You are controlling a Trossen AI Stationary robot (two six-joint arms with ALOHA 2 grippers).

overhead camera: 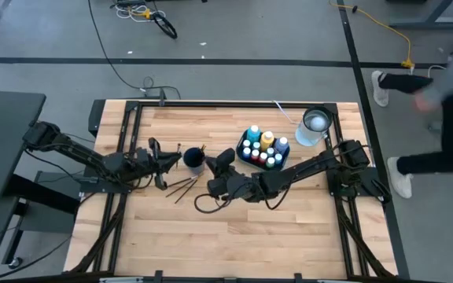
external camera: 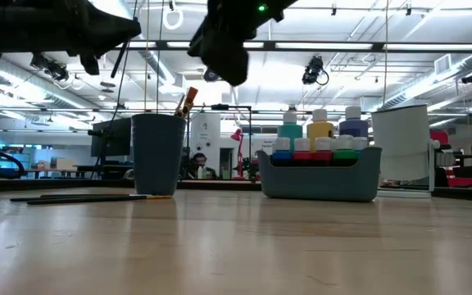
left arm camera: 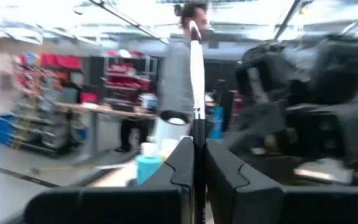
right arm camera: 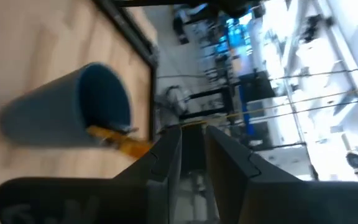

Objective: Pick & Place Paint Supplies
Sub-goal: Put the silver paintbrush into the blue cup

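Note:
My left gripper [left arm camera: 194,168] is shut on a thin pale paintbrush [left arm camera: 196,74]; in the high view it [overhead camera: 161,157] hovers left of the dark blue cup [overhead camera: 193,159]. My right gripper [right arm camera: 193,155] stands open just right of that cup [right arm camera: 73,115], with nothing between its fingers. A yellow-handled brush [right arm camera: 120,140] leans in the cup, its end sticking out over the rim [external camera: 188,100]. Several dark brushes [overhead camera: 181,186] lie flat on the table near the cup. White-capped paint bottles [overhead camera: 262,148] stand in a blue bin [external camera: 319,176]. My left gripper pinches the paintbrush's shaft [left arm camera: 196,134] between its two fingers. The brush stands upright across the fingertips and sticks out above and below them, its dark end [left arm camera: 193,28] down. It is lifted clear of the table.
A large white canister stands at the back right beside the bin. A black frame [overhead camera: 234,104] runs around the wooden table top. A person [overhead camera: 447,102] walks past beyond the table's right side. Bare wood lies toward the near edge.

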